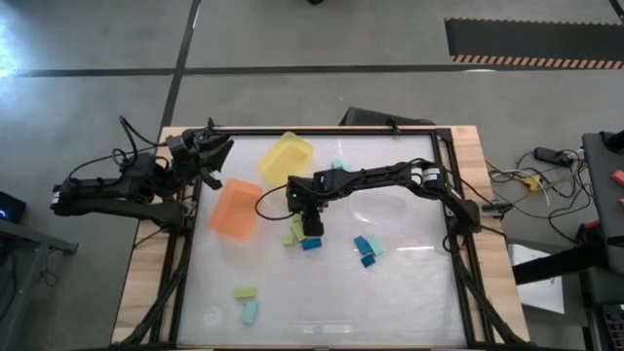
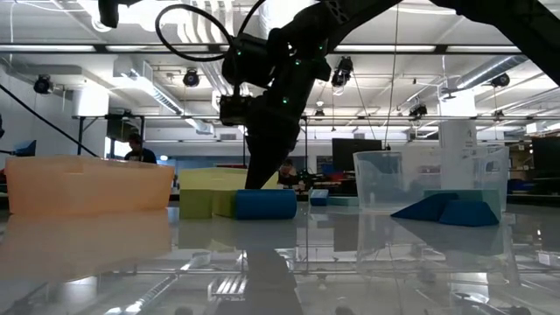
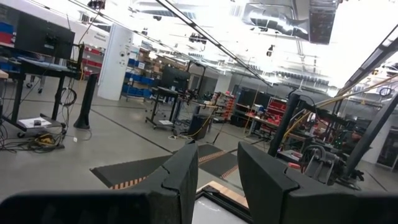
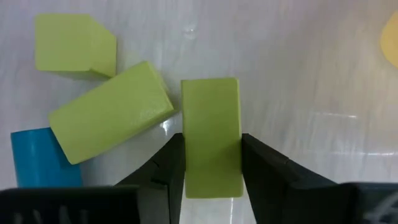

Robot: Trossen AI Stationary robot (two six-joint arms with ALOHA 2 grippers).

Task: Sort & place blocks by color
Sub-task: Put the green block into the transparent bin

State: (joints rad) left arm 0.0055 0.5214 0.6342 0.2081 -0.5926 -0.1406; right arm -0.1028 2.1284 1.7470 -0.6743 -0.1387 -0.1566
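Since sorting goes by color, a yellow-green block (image 4: 211, 137) near table center is pinched between the right gripper (image 4: 211, 171) fingers, two like blocks (image 4: 109, 121) at its 9 o'clock. Orange bin (image 1: 234, 210) lies at 9, yellow bin (image 1: 285, 158) at 11. Left gripper (image 3: 217, 180) idles slightly spread off the table's 10 o'clock corner.

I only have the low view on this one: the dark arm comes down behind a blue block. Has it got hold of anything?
Observer: Yes. In its wrist view the right gripper has its fingers on either side of a yellow-green block.
Operator: Is that block alone?
Observer: No. Two more yellow-green blocks and the blue block lie beside it.
Operator: Where is the other arm?
Observer: The left gripper waits at the table's far left edge, beyond the orange bin.
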